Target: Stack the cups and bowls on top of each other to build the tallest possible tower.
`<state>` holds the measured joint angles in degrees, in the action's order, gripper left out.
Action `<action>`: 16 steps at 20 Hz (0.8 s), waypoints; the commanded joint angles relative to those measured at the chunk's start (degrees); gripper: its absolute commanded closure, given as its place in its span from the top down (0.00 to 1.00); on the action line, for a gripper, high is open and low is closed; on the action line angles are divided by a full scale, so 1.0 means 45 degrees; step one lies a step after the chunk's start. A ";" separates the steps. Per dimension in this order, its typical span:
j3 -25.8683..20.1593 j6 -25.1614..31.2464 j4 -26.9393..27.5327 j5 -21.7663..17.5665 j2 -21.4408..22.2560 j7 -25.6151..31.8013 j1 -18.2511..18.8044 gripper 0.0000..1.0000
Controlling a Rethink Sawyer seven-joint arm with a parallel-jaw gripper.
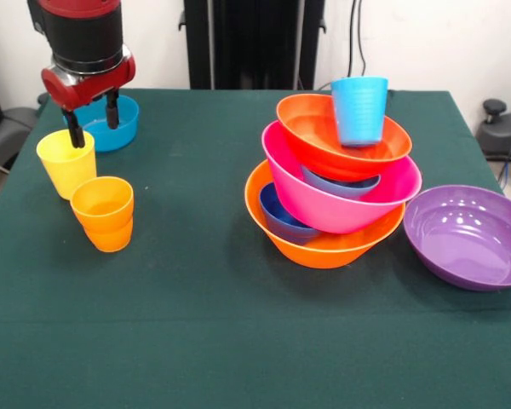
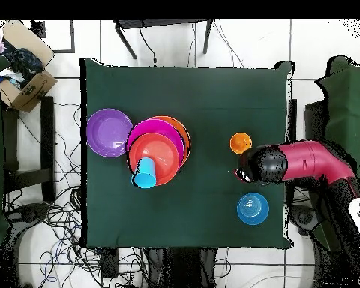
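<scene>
The fingers straddle the yellow cup's far rim, spread apart (not clamped), the orange cup just beside

Cups: three. Yellow cup, orange cup, light blue cup.

Bowls: seven. Large orange bowl, large pink bowl, red-orange bowl, purple bowl, small dark blue bowl, shallow light blue bowl, small teal bowl.

Stacked pile: one, five bowls plus one cup. Loose on table: two cups, two bowls.
</scene>
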<state>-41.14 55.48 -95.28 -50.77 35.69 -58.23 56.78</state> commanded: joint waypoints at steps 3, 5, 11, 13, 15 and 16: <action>0.0373 -0.0979 -0.0250 -0.1479 -0.0260 0.2041 -0.0433 1.00; 0.0421 -0.0935 -0.0188 -0.1563 -0.0311 0.2068 -0.0438 1.00; 0.0539 -0.0761 -0.0203 -0.1626 -0.0332 0.2001 -0.0501 1.00; 0.0609 -0.0766 -0.0229 -0.1677 -0.0332 0.1896 -0.0534 1.00; 0.0704 -0.0900 -0.0257 -0.1756 -0.0422 0.1839 -0.0448 1.00; 0.0696 -0.0993 -0.0258 -0.1788 -0.0475 0.1886 -0.0412 1.00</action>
<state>-40.71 54.96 -95.42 -51.89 35.62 -58.23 56.68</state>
